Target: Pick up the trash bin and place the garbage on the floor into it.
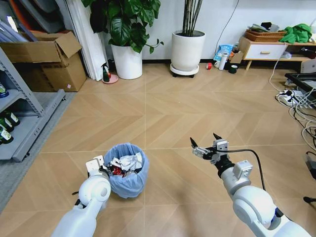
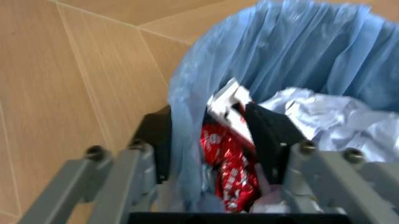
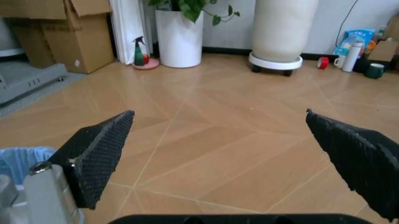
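Bin released at our left, litter already inside

Our left pincer (image 2: pixel 212 158) releases the rim of the small round trash bin with its crinkled light-blue bag (image 1: pixel 127 170), holding paper wads and red wrappers (image 2: pixel 227 163); our right pincer (image 1: pixel 206 145) hovers wide open over bare herringbone floor (image 1: pixel 163 113).

The floor (image 1: pixel 163 113) of tan herringbone tiles carries the trash bin (image 1: pixel 127 170) just beside the left end effector (image 1: pixel 101 170), and two white plant pots (image 1: pixel 127 61) stand far ahead.

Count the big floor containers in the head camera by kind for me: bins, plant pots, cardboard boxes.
Trash bin, released at the rim by the left claw: 1
White plant pots: 2
Cardboard box: 1
Total: 4
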Tool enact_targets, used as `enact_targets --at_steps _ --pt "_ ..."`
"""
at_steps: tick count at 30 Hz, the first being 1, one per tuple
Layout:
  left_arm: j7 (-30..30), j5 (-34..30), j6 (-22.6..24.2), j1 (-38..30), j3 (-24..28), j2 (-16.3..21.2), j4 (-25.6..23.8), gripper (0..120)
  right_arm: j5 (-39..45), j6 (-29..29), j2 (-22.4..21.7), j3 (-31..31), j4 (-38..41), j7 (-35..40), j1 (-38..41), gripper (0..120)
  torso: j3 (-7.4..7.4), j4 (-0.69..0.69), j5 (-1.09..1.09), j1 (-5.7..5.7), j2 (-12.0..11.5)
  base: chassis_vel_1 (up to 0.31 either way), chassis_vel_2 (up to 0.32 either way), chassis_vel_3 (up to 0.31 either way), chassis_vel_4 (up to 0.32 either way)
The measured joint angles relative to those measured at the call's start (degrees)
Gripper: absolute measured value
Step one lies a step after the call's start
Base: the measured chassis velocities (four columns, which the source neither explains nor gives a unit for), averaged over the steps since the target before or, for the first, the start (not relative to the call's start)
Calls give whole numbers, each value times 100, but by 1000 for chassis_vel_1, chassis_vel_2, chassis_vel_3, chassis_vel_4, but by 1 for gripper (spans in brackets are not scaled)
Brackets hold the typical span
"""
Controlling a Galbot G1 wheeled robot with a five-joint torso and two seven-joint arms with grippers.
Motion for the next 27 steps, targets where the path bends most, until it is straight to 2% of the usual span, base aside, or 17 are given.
enact_targets --at_steps 4,5,7,9,11,16,18,20,22,24,25,27 --pt "-28 79 -185 9 1 6 -32 63 3 13 15 -39 -34 0 40 100 0 0 0 0 0 0 0 0 0" --pt "-28 79 -185 9 1 6 -32 63 3 13 15 -39 -34 0 40 100 0 0 0 0 0 0 0 0 0" --pt "-101 101 -200 31 -23 34 -65 74 2 22 34 -70 -45 -1 57 100 0 0 -1 0 0 0 0 0 0" --pt "-145 122 -210 37 -33 43 -75 77 2 23 39 -78 -45 -1 61 100 0 0 0 0 0 0 0 0 0" --pt "-310 191 -290 54 -57 52 -110 89 2 23 44 -84 -45 -2 68 100 0 0 -1 0 0 0 0 0 0" --pt "-367 453 -490 119 -119 36 -196 99 2 21 42 -41 -19 9 65 100 0 0 -1 0 0 0 0 0 0" --pt "-276 850 -877 200 -216 34 -307 100 -2 -9 52 96 10 30 25 100 0 0 -1 0 0 0 0 0 0" --pt "-183 1050 -990 248 -277 39 -367 100 -3 -16 63 167 20 36 -4 100 0 0 -1 0 0 0 0 0 0" --pt "432 1982 -1187 569 -586 5 -661 100 -12 -27 108 530 54 43 -186 100 0 0 0 0 0 0 0 0 0" --pt "600 2195 -1223 675 -666 -21 -749 100 -16 -28 117 632 58 43 -244 100 0 0 -1 0 0 0 0 0 0" --pt "1051 2786 -1285 991 -877 -155 -991 100 -56 -29 149 913 61 29 -414 100 0 1 -1 0 0 0 0 0 0" --pt "1572 3522 -1388 1434 -1098 -412 -1303 100 -149 -16 203 1266 41 -14 -612 100 -1 0 -1 0 0 0 0 0 0"
